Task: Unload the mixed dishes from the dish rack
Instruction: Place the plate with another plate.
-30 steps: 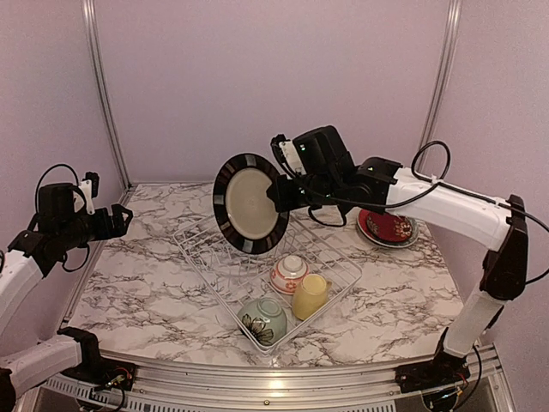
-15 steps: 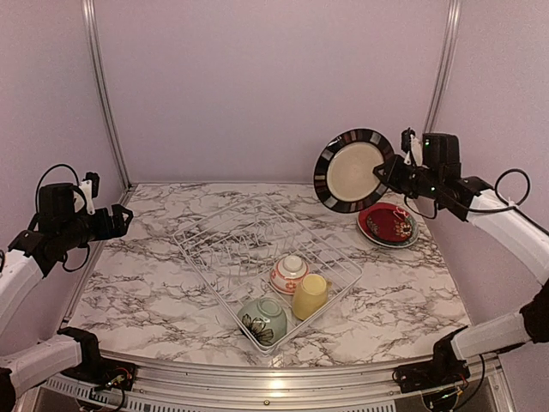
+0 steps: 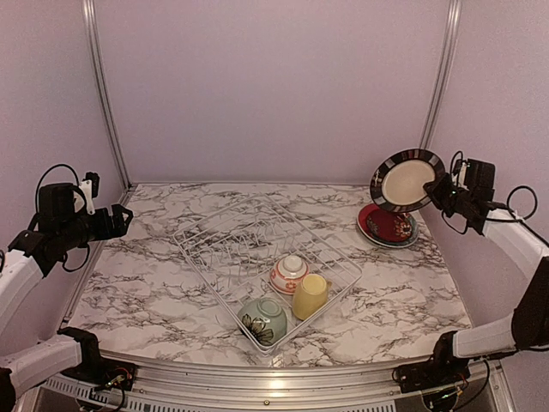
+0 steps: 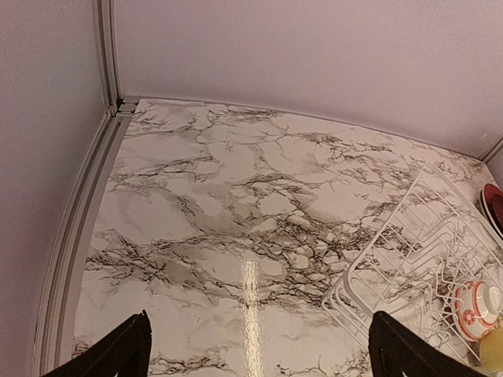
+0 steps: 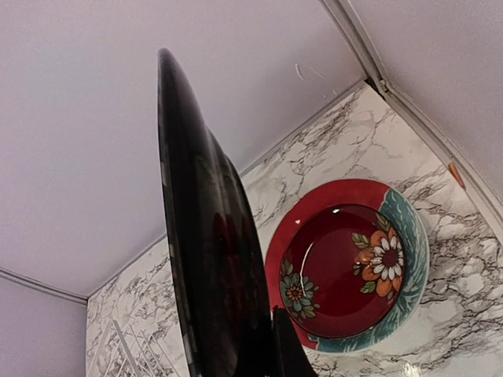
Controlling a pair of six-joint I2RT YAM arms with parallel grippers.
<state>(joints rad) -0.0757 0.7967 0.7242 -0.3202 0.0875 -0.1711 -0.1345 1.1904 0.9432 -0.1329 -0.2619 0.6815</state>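
Jaws, right: the right gripper (image 3: 439,194) is clamped on the edge of a round ceramic plate with a black striped rim and cream centre (image 3: 405,178), which is held tilted in the air.
Jaws, left: the left gripper (image 4: 263,355) is held wide apart and empty over the marble-patterned tabletop (image 3: 146,266), well apart from the large white wire dish rack (image 3: 232,236).
Held plate: it is carried at the far right of the table, just above a round red-and-teal flowered plate (image 5: 346,267) that is laid flat on the tabletop.
Done: no plates are seen among the rack's tines; one plate is set down, and the held one is judged close to being stacked on it.
Left: a small red-patterned white bowl (image 3: 289,273), a yellow cup (image 3: 310,295) and a green flowered bowl (image 3: 262,319) are grouped at the rack's near end.
Progress: roughly half is judged done; whether further plates lie under the red one cannot be told.
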